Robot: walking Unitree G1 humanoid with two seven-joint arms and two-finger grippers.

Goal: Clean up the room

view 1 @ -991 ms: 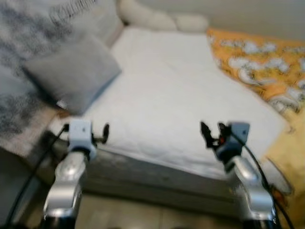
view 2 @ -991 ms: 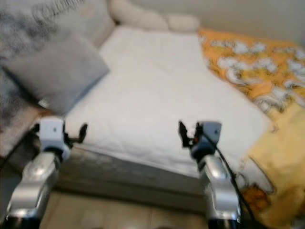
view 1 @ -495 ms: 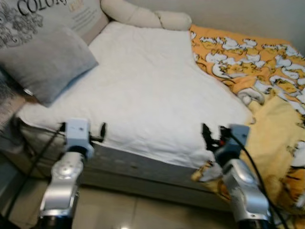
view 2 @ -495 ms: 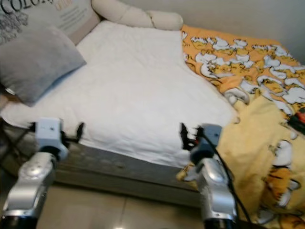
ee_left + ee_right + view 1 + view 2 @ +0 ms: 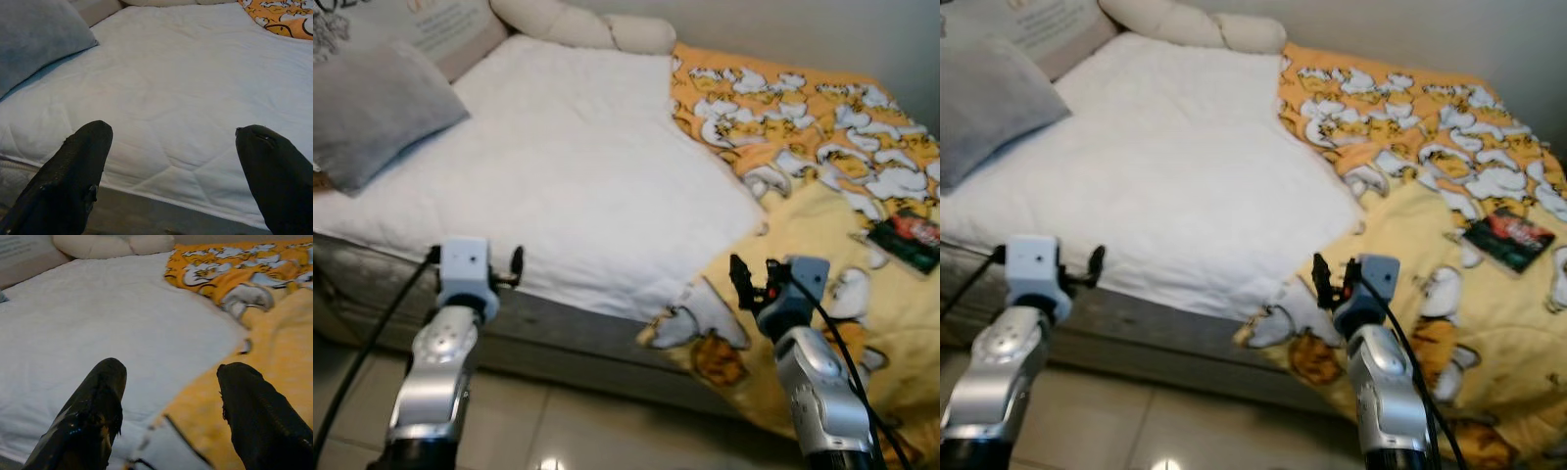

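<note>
two pincers (image 5: 171,161) (image 5: 171,401) – both released (empty) – one bed (image 5: 578,176), one book (image 5: 906,238).

The camera has swung right: the orange cartoon blanket (image 5: 822,137) fills more view, and a dark book (image 5: 1509,237) has appeared.

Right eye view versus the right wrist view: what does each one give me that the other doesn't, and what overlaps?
Right eye view alone: both silver arms, the left claw and right claw held before the bed's edge, the grey pillow, a dark book lying on the blanket, and the tiled floor.

Right wrist view alone: a close look along its own two black fingers, spread apart with nothing between them.

Both: the white mattress cover, the orange cartoon-print blanket and the cream bolster at the far end.
</note>
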